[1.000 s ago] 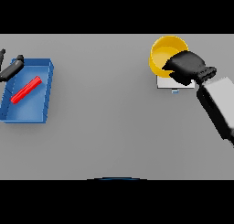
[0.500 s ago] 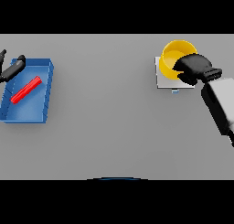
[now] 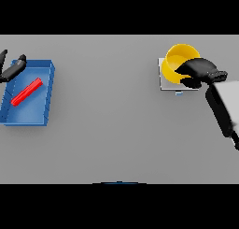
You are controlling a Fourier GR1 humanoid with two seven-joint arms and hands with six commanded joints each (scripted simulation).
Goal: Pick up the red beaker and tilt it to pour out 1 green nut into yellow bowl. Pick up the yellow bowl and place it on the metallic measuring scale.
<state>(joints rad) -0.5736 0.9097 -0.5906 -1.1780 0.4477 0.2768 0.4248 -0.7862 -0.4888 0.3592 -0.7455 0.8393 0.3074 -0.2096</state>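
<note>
The yellow bowl (image 3: 177, 60) is over the metallic measuring scale (image 3: 164, 83) at the far right of the table; whether it rests on the scale I cannot tell. My right hand (image 3: 198, 70) is curled over the bowl's right rim and hides that side. The red beaker (image 3: 26, 92) lies on its side inside the blue tray (image 3: 44, 93) at the far left. My left hand (image 3: 12, 70) hovers at the tray's upper left corner with straight fingers, holding nothing. No green nut shows.
A small blue-grey tab (image 3: 179, 93) sticks out below the scale's front edge. My right forearm (image 3: 224, 106) slants from the hand down to the right edge.
My right hand has carried the yellow bowl slightly rightward over the scale and now holds it steady. The left hand, tray and beaker have stayed in place.
</note>
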